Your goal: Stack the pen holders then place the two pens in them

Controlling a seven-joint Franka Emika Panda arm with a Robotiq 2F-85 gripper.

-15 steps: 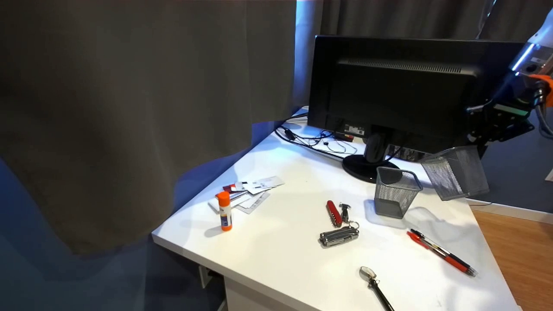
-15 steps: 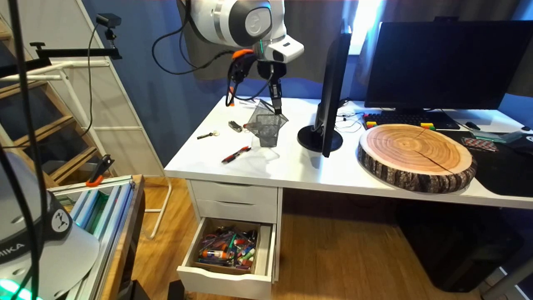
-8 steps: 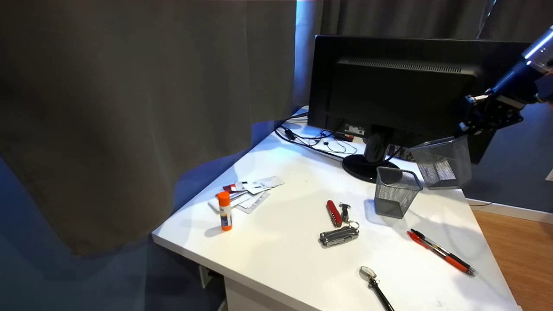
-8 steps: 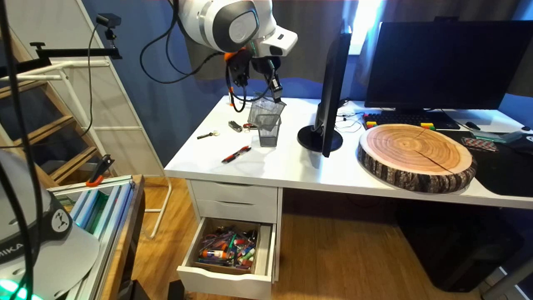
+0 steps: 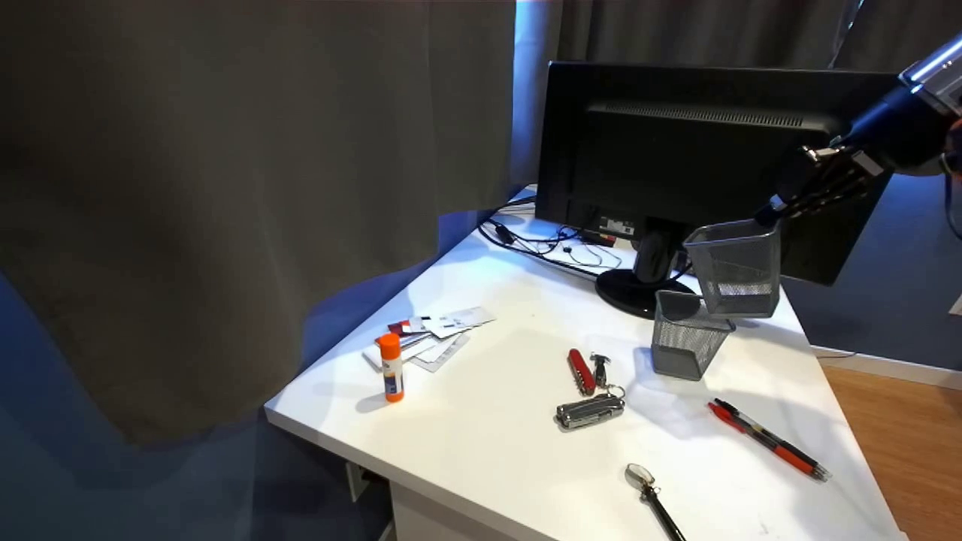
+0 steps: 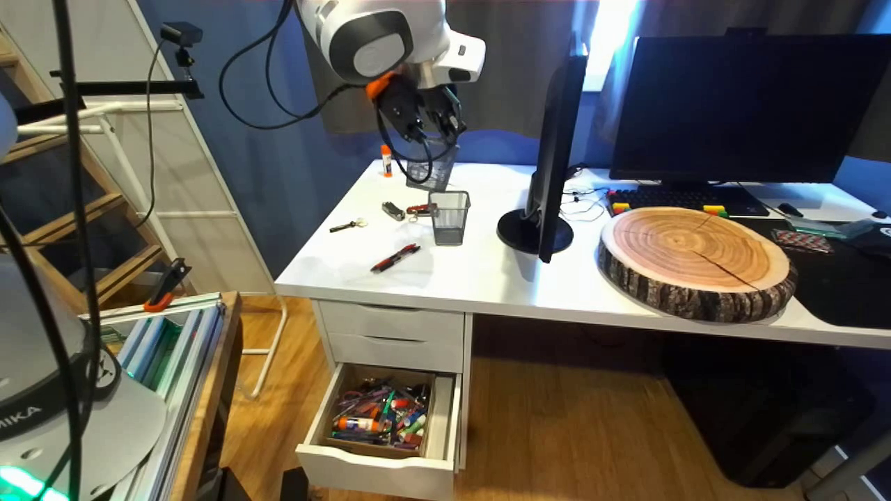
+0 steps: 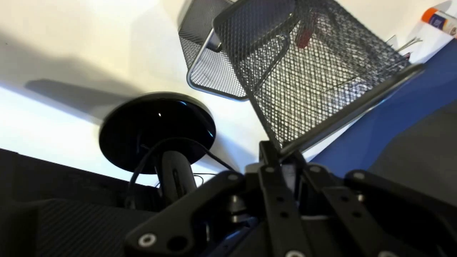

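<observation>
Grey mesh pen holder [image 7: 317, 82] hangs from tool [image 7: 282, 156], rim pinched.

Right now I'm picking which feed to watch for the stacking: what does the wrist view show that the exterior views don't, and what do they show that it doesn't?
Only the wrist view: a close look at the tool shut on the rim of the raised pen holder.

Only the exterior views: the two pens on the desk, in both; also the open drawer and wood slice, in an exterior view.

Shared: the raised pen holder, the standing pen holder, the glue stick and the monitor base.
</observation>
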